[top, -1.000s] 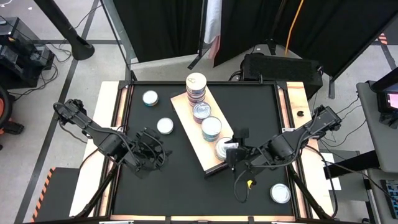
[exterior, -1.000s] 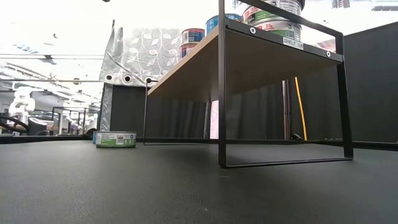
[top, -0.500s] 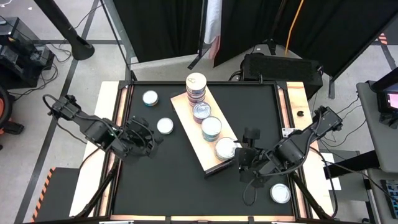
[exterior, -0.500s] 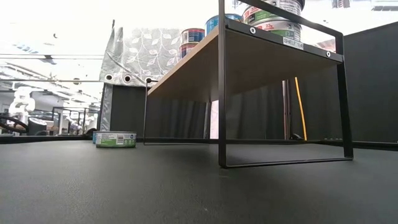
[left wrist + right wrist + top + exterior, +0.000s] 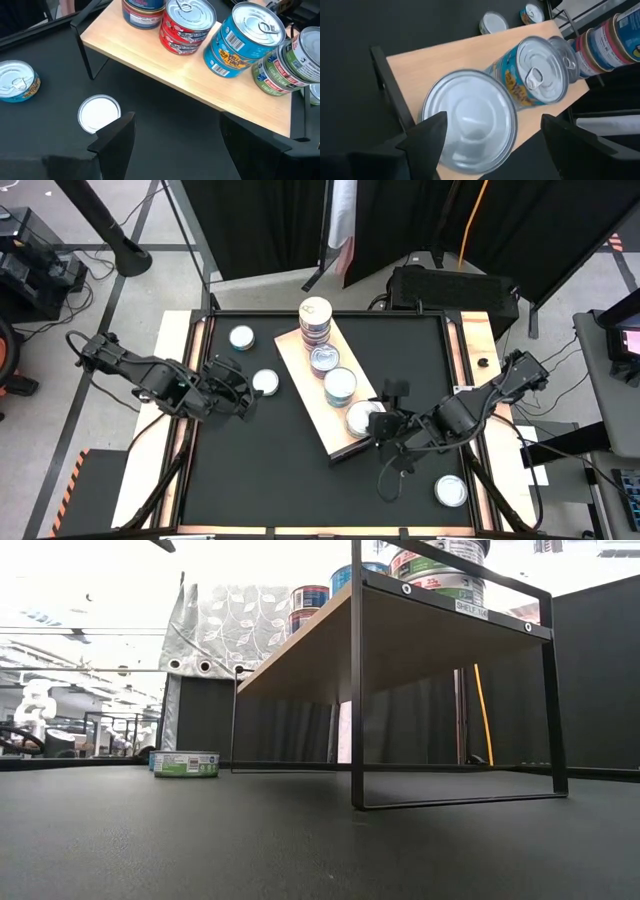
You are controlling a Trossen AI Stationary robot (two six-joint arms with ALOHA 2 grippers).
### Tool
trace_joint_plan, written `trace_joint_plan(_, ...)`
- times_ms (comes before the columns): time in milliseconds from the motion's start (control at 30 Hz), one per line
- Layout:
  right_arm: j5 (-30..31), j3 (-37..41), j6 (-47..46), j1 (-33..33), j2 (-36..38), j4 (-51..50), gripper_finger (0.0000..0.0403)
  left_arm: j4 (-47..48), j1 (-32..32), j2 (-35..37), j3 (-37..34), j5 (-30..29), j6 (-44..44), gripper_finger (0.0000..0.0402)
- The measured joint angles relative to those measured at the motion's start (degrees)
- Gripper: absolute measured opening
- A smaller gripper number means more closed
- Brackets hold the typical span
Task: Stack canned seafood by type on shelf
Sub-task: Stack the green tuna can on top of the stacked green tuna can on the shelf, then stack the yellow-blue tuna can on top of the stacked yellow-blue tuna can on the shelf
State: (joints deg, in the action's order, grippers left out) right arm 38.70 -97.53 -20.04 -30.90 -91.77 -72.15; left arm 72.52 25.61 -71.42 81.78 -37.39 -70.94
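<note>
Black table, seen from above: the left gripper (image 5: 237,388) has wide, empty jaws, and a loose white-topped tin (image 5: 265,382) lies just beside it at about two o'clock, so this arm is the nearer one. The shelf (image 5: 300,358) runs long from eleven to five o'clock. The right gripper (image 5: 389,423), jaws wide and empty, hangs by the endmost stack (image 5: 361,418).
</note>
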Motion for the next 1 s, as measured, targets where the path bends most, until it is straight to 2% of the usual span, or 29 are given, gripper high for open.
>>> trace_joint_plan(300, -2.98, 0.10, 1.16, 0.98, -0.28, -1.97, 0.0312, 0.67, -0.72, 0.01, -0.02, 0.03, 1.94, 0.0287)
trace_joint_plan(567, -2.85, 1.07, 2.98, 3.06, -0.33, 1.09, 0.0312, 0.65, -1.75, 0.00, -0.02, 0.04, 2.84, 0.0287)
trace_joint_plan(700, -2.56, -0.84, 3.37, 3.15, -0.35, 0.18, 0.0312, 1.45, -2.61, 0.00, -0.02, 0.64, 2.36, 0.0287)
trace_joint_plan(833, -2.53, -7.01, 1.31, 3.13, -0.35, -2.24, 0.0312, 3.64, -7.10, 0.00, -0.02, 4.37, 2.23, 0.0285)
trace_joint_plan(933, 0.05, -13.06, -4.73, 3.25, -0.32, -3.00, 0.0312, 7.62, -14.10, 0.19, -0.02, 10.62, 1.15, 0.0270)
trace_joint_plan(1000, 2.15, -16.89, -10.11, 3.46, -0.28, -3.11, 0.0312, 9.75, -20.12, 0.26, -0.02, 14.66, 3.76, 0.0250)
